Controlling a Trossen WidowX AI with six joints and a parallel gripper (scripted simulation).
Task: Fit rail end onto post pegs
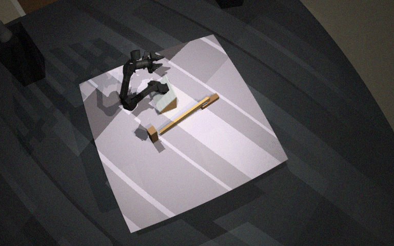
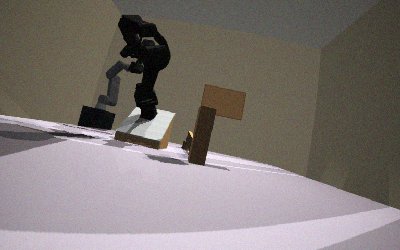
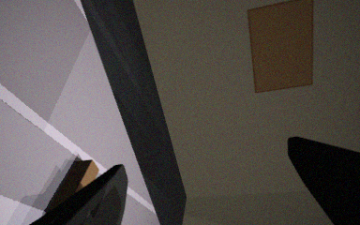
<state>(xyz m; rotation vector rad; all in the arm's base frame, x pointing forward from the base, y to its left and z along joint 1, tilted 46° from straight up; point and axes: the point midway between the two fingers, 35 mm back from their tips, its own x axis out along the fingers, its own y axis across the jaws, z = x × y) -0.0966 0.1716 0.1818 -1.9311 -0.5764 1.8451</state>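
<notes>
Pale striped table (image 1: 193, 170), tan walls around you. Your rail (image 1: 182, 115) lies slanted: far end in the footboard block (image 1: 213, 99), near end down on the table just beside the post (image 1: 152, 134), not seated. Your gripper (image 1: 158, 62) hangs high near the arm's base, well apart from the rail, jaws spread wide, holding nothing.

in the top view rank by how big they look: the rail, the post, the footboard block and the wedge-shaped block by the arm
1. rail, by far the longest
2. wedge-shaped block
3. post and footboard block: both small and close in apparent size, so no firm ranking
</notes>
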